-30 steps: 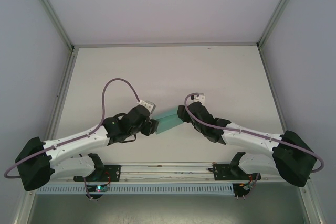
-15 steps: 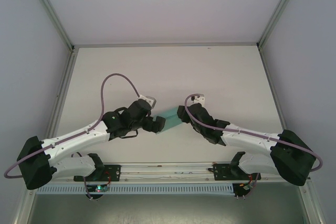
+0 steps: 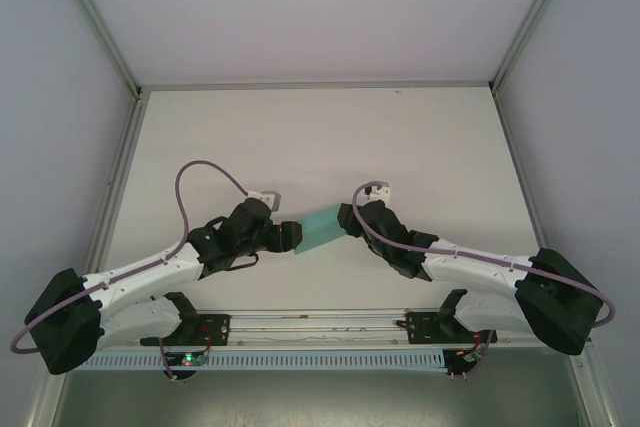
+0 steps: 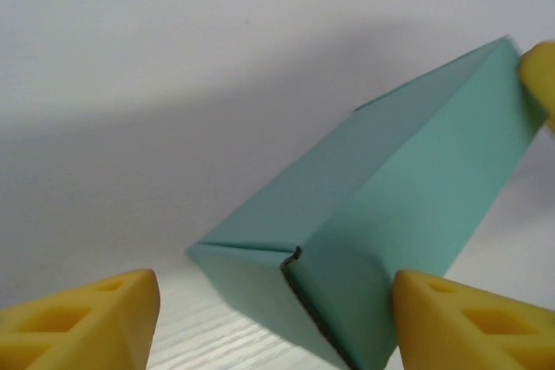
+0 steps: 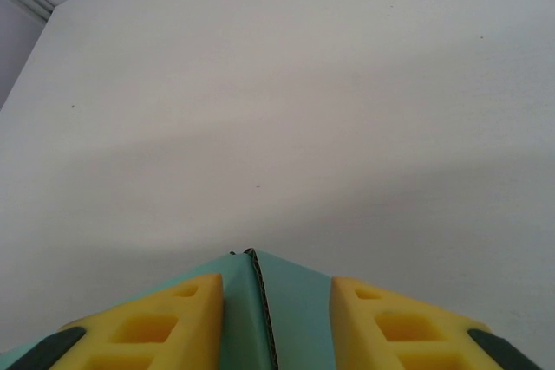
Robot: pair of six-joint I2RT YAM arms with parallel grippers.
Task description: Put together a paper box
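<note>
**While right fingers [image 5: 152, 327] pinch the teal-green thin-card paper box [image 5: 260, 322], left fingers [image 4: 87, 318] stand open at its other end**

Since both yellow right pads sit flat against the card, one on each side of a seam, that grip reads as closed on the box. In the left wrist view one of those pads touches the far corner. Left fingers are spread wide and not gripping. One pad is well apart from the box's near end, the other just beside its side wall, contact unclear.

Box is formed into a rectangular tube, tilted, near end low. It is held up well clear of the white worktop [image 3: 300, 137]. Near end shows a folded flap [image 4: 247, 288] with a raw card edge and a small gap at the corner, so probably not fully tucked.

From above, box sits between the two wrists, mid-worktop toward the arm bases, with left arm [image 3: 150, 272] and right arm [image 3: 470, 262] angled in at it.

Step, as I judge it: finishing the end closure, late in the task. Next move calls for the left fingers to line up on that loose flap and press it home while the right grip holds steady. Squeezing too hard could crush the thin card.
</note>
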